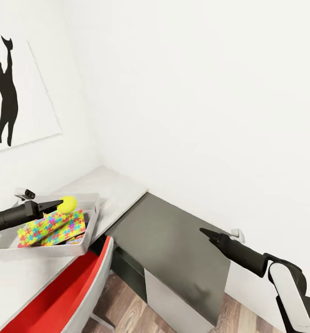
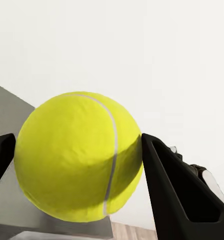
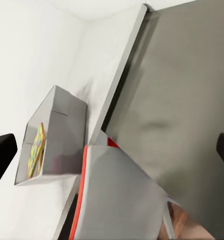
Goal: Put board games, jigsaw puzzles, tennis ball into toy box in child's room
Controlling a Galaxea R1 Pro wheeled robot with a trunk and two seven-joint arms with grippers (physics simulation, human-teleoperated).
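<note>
On the left wall you had a black silhouette picture point(image 1: 4, 90) hanging above the light grey wing of the worktop point(image 1: 113, 189). Below it your left gripper point(image 1: 62, 204) reached out over the toy box point(image 1: 91, 217), its jaws clamped on the tennis ball point(image 1: 68, 204); in the left wrist view both fingers point(image 2: 179, 187) pressed against the ball's sides. Inside the toy box a jigsaw puzzle point(image 1: 51, 227) leaned tilted, with something colourful under it that you could not make out. At the worktop's near edge a red-seated chair point(image 1: 65, 296) with a grey shell stood tucked in. Further right lay the dark grey wing point(image 1: 173, 249), bare on top. Over its far right corner your right gripper point(image 1: 206, 232) hovered, jaws apart in the right wrist view, holding nothing.
</note>
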